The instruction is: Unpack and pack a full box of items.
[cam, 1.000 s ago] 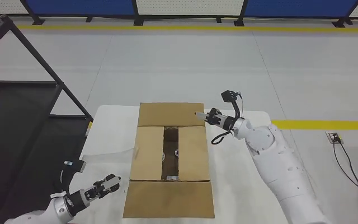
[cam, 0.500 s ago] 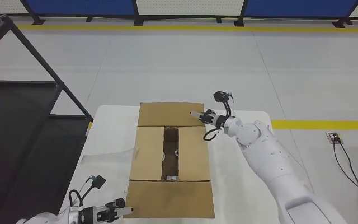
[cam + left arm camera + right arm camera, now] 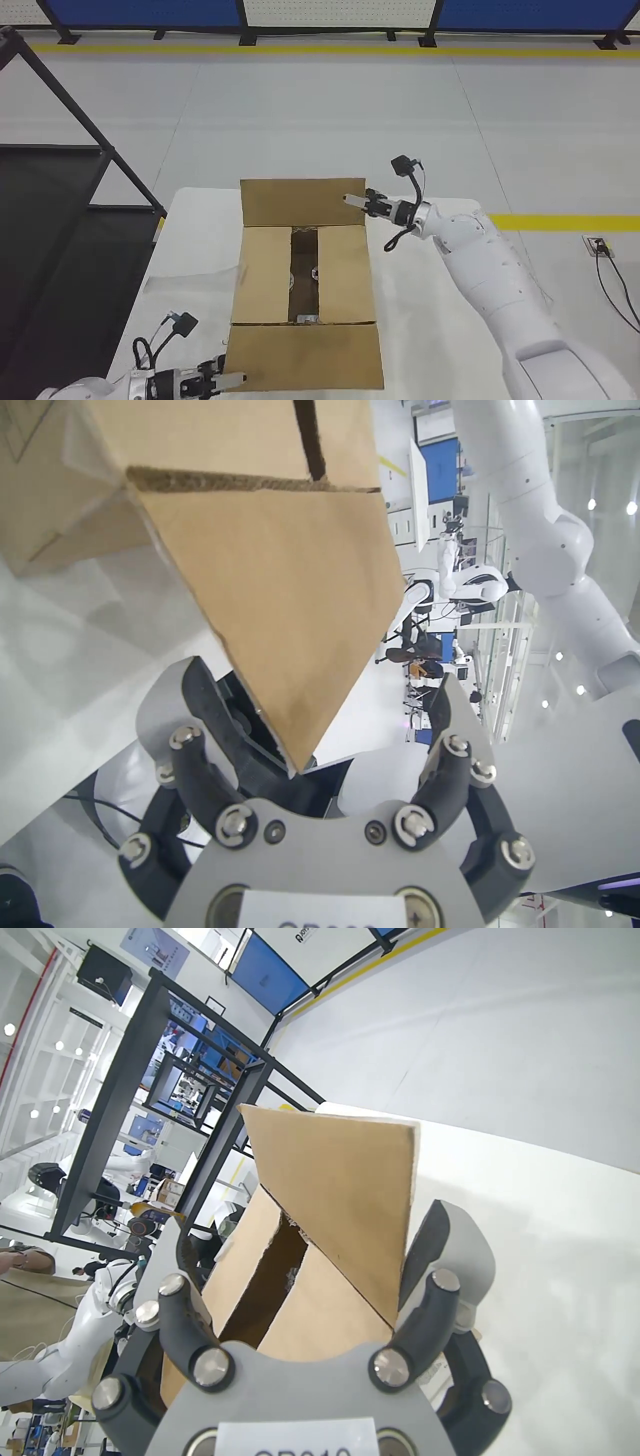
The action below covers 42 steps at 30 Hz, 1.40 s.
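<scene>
Box: the cardboard box [image 3: 262, 275] sits at the middle of the white table [image 3: 405, 320], its length running from 9 to 3 o'clock.
Side flaps: the two side flaps [image 3: 345, 275] are folded in over the top, with a dark gap [image 3: 303, 290] between them.
Contents: pale items [image 3: 317, 270] show in the gap, too small to tell what they are.
Far flap: the far flap [image 3: 300, 202] is at the box's 12 o'clock edge, tilted up off the top.
Near flap: the near flap [image 3: 305, 355] is at the 6 o'clock edge, spread outward.
Right gripper: the right gripper [image 3: 307, 1228] is at about 1 o'clock from the box's middle. Its jaws are apart with the far flap's corner between them.
Left gripper: the left gripper [image 3: 320, 680] is at about 7 o'clock. Its jaws are wide apart around the near flap's corner tip, not pinching it.
</scene>
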Tool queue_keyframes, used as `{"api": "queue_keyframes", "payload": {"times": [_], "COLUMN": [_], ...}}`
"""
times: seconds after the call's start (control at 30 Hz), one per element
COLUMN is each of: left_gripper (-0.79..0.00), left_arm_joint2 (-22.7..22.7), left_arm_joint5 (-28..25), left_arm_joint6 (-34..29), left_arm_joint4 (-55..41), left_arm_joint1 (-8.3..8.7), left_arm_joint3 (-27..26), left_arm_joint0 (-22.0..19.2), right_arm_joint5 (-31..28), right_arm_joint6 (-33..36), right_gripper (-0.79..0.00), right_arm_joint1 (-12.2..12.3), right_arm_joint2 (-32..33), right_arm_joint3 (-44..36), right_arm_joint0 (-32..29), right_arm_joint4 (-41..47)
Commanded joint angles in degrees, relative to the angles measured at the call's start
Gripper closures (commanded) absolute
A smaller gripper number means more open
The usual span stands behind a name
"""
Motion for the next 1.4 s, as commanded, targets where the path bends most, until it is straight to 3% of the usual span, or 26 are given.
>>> {"api": "queue_keyframes", "payload": {"times": [0.0, 0.43, 0.63, 1.0, 1.17, 1.37], "left_gripper": [-0.785, -0.785, -0.785, -0.785, -0.785, -0.785], "left_arm_joint2": [-0.29, 0.24, 1.56, 7.25, 10.72, 14.72], "left_arm_joint5": [-0.12, 2.06, 2.83, 8.23, 10.11, 12.17], "left_arm_joint6": [1.62, 13.62, 23.27, 39.52, 47.5, 51.8], "left_arm_joint4": [-1.02, -6.95, -4.33, 9.38, 19.44, 25.51], "left_arm_joint1": [0.02, -0.29, -0.72, -1.63, -2.15, -2.75], "left_arm_joint3": [-0.39, -3.21, -5.51, -9.14, -8.97, -8.13], "left_arm_joint0": [0.24, 0.14, -0.79, -3.0, -4.48, -6.89], "right_arm_joint5": [-0.26, -4.41, 0.1, 15.85, 18.44, 20.84], "right_arm_joint6": [1.48, 13.73, 18.24, 33.99, 34.59, 33.33], "right_gripper": [-0.785, -0.785, -0.785, -0.785, -0.785, -0.785], "right_arm_joint1": [0.26, 1.7, 2.55, 4.8, 5.17, 5.09], "right_arm_joint2": [0.4, 1.98, 0.28, -2.13, -2.65, -2.81], "right_arm_joint3": [-0.03, -4.98, -12.65, -20.26, -21.45, -21.88], "right_arm_joint0": [0.23, -0.43, -2.04, -3.18, -4.72, -6.86], "right_arm_joint4": [0.98, 8.4, 12.98, 18.86, 18.72, 21.62]}}
